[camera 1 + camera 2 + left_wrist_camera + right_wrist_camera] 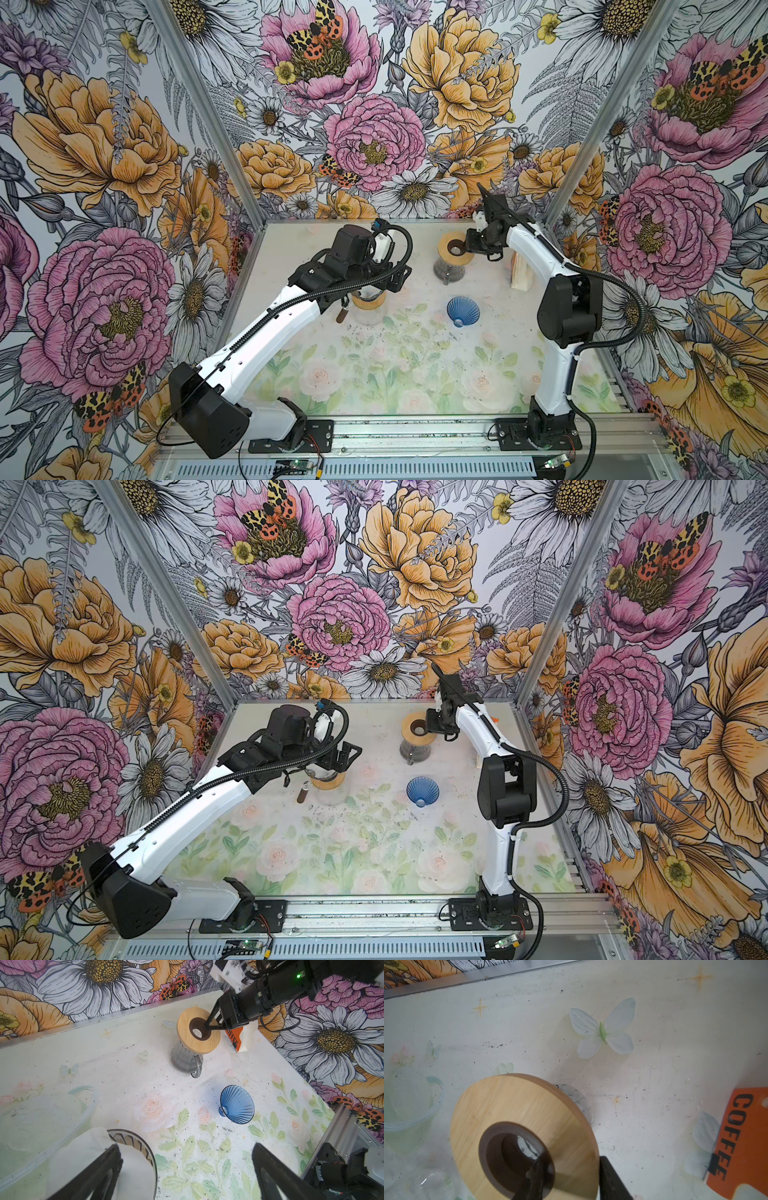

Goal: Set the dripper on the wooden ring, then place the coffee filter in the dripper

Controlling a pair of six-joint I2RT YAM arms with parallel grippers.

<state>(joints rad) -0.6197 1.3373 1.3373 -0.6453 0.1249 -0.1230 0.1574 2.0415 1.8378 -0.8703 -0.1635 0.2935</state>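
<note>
Left hand [186, 1146]: released, jaws spread wide, one finger beside the white coffee filter [87, 1153]; we cannot tell whether it touches. The filter sits in the glass dripper [145, 1147] directly below, its paper rising above the rim. We judge the open hand is placed there to let go or press it down. Right hand [208, 1025]: clenched on the wooden ring [191, 1043] atop the carafe [182, 1059], one finger in the hole, one outside, moving it. A blue dripper [236, 1105] lies tipped on the tabletop [124, 1064], well apart.
</note>
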